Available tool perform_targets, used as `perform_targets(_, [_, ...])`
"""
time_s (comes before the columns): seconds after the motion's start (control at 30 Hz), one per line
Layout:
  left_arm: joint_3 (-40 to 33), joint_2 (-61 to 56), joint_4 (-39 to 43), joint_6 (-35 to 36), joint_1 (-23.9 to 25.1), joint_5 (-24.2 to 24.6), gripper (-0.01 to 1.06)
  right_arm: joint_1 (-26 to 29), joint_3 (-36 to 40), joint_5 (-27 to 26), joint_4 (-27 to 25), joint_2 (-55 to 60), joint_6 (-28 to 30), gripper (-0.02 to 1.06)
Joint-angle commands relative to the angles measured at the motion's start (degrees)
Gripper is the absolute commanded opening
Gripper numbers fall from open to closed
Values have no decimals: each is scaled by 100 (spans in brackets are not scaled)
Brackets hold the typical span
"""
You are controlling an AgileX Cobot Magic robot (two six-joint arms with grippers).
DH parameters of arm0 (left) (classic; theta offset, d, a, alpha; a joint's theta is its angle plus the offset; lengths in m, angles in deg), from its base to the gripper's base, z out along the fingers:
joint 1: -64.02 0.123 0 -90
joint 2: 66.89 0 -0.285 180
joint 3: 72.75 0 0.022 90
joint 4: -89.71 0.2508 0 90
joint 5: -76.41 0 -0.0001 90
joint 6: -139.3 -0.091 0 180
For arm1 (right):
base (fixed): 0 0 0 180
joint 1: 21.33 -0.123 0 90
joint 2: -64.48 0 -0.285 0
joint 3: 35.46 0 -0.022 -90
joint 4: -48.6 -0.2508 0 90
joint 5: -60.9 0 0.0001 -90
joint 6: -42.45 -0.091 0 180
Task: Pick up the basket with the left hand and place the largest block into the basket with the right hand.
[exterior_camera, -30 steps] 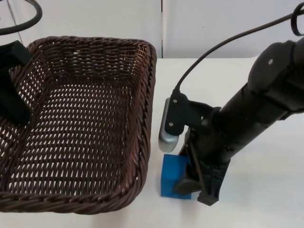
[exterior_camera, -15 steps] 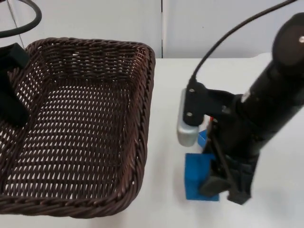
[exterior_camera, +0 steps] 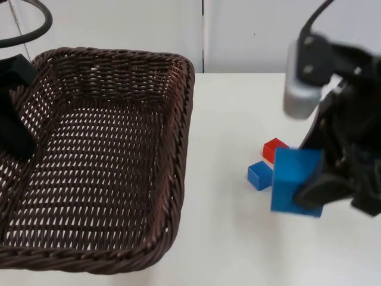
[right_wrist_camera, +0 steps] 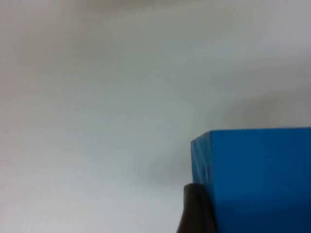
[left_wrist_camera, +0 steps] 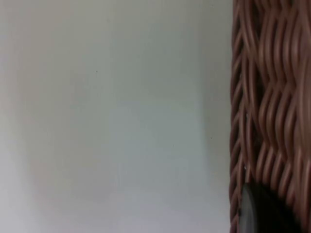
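On my board: one dark brown wicker basket (exterior_camera: 101,155), rectangular, filling the left half of the top view, its left side under the left arm. Left gripper (exterior_camera: 12,128): at the basket's left rim; I cannot tell from the top view how its fingers stand, but the left wrist view shows a black fingertip (left_wrist_camera: 265,208) against the woven wall (left_wrist_camera: 269,97), with white table (left_wrist_camera: 112,116) beside it. One large blue block (exterior_camera: 296,180), the biggest of three, raised off the table and tilted, to the right of the basket and well apart from its rim. Right gripper (exterior_camera: 318,190): clenched on the large blue block, its dark fingers at the block's right side; I see the same block (right_wrist_camera: 257,179) in the right wrist view with a black fingertip (right_wrist_camera: 197,208) touching its edge. One small blue block (exterior_camera: 259,175) on the table just left of the raised block. One small red block (exterior_camera: 275,149) on the table just beside the small blue one, toward the grey wall (exterior_camera: 250,30).
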Motion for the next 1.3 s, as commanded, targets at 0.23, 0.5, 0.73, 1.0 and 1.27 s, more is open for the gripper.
perform_targets(0.23, [1, -82, -122, 1, 9, 15, 0, 28, 39, 193, 227, -966, -667, 0])
perform_targets(0.5, [1, -82, -122, 1, 9, 2, 0, 28, 11, -114, 216, -1388, -1614, 0])
perform_targets(0.73, [1, -82, -122, 1, 9, -22, 0, 16, -60, -169, 216, -1388, -2361, 0])
perform_targets(1.0, [1, -82, -122, 1, 9, -31, 0, 16, -262, -378, 216, -1388, -2847, 0])
perform_targets(1.27, [1, -82, -122, 1, 9, -31, 0, 4, -733, -263, 208, -1191, -2916, 0])
